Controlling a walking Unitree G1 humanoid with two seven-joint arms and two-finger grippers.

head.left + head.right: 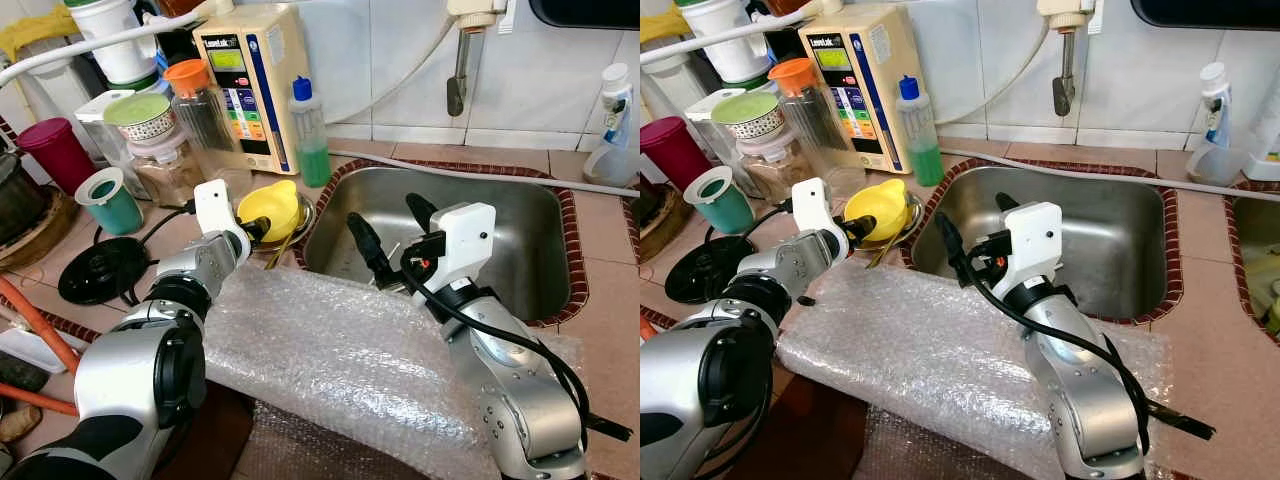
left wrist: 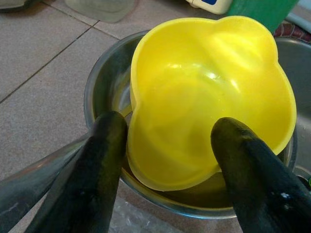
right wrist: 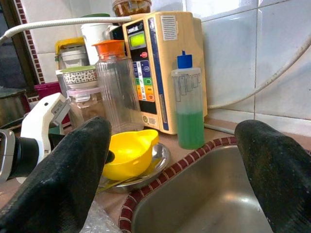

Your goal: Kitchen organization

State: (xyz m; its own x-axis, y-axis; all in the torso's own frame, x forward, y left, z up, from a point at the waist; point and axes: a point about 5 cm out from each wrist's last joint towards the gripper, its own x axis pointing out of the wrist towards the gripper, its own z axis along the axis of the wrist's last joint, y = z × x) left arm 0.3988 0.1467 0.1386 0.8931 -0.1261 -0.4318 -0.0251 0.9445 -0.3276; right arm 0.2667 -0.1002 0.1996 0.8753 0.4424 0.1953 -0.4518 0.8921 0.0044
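**A:** On the tabletop (image 1: 400,152), starting from your far left: the maroon cup (image 1: 55,150), the teal cup (image 1: 110,200) and the black lid (image 1: 103,270) sit well clear of your work. What's your left end effector (image 2: 167,145) doing?

**B:** It's at the yellow bowl (image 1: 272,208), which rests tilted inside a steel bowl (image 2: 102,97) just left of the sink (image 1: 520,230). The fingers are spread, one on each side of the yellow bowl's near rim, close but not clamped as far as you can judge.

**A:** And what could go wrong there?

**B:** If you close on that lobed, slick rim, it may squirt out or tip, and the steel bowl could slide along with it. The ribbed jar (image 1: 205,125) with the orange lid and the green soap bottle (image 1: 310,135) stand just beyond; a push forward might knock them.

**A:** Further right?

**B:** Your right end effector (image 1: 390,235) hovers over the sink's near-left corner, fingers wide apart, holding nothing. Both forearms are held above the counter, the right one over bubble wrap (image 1: 340,350); dragging an arm could pull the sheet and whatever it touches.
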